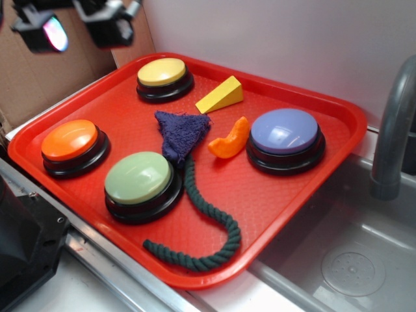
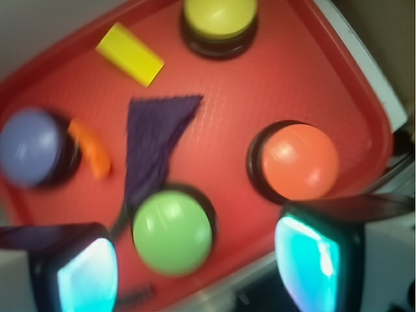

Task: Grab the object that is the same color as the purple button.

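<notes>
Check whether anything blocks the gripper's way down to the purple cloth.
Nothing visible does. The open gripper hangs above the tray's edge; the purple cloth lies uncovered, with the green button and rope close beside it.

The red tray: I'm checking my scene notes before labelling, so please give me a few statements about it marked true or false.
1. The purple cloth lies between the four buttons. True.
2. The gripper holds the cloth. False: it hangs above the red tray, fingers apart and empty.
3. The green rope lies in the sink. False: it is on the tray.
4. The orange wedge sits beside the purple button. True.
</notes>
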Available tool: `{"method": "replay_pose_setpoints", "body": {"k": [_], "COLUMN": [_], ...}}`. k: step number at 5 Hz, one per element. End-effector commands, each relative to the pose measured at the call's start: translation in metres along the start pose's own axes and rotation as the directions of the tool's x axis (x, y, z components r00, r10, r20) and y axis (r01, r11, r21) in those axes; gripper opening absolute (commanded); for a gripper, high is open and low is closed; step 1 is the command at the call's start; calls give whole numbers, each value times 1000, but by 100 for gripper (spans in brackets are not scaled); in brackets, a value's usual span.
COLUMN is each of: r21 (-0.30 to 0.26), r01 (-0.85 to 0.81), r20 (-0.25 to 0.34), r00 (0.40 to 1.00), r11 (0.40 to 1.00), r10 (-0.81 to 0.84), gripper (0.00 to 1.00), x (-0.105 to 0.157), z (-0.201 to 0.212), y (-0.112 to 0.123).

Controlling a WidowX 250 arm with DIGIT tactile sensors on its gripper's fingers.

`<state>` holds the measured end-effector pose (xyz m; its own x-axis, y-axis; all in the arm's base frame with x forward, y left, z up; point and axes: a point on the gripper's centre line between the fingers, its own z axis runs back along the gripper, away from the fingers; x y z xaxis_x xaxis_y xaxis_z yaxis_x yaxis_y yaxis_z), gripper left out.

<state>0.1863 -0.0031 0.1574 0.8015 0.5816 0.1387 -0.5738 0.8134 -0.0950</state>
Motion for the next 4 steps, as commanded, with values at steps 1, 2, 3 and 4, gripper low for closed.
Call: {"method": "replay_pose_setpoints", "body": {"k": [1, 2, 3, 4], "r21": [31, 72, 111, 126], "r01": [-164, -214, -243, -275], "r20": [102, 107, 76, 57], "r00": [982, 973, 969, 961], "r11": [986, 974, 964, 953], "r10": [160, 206, 236, 269], "gripper": [100, 100, 100, 100], "x": [25, 34, 38, 41], "z": [-62, -92, -114, -124], "y": [-24, -33, -35, -33]}}
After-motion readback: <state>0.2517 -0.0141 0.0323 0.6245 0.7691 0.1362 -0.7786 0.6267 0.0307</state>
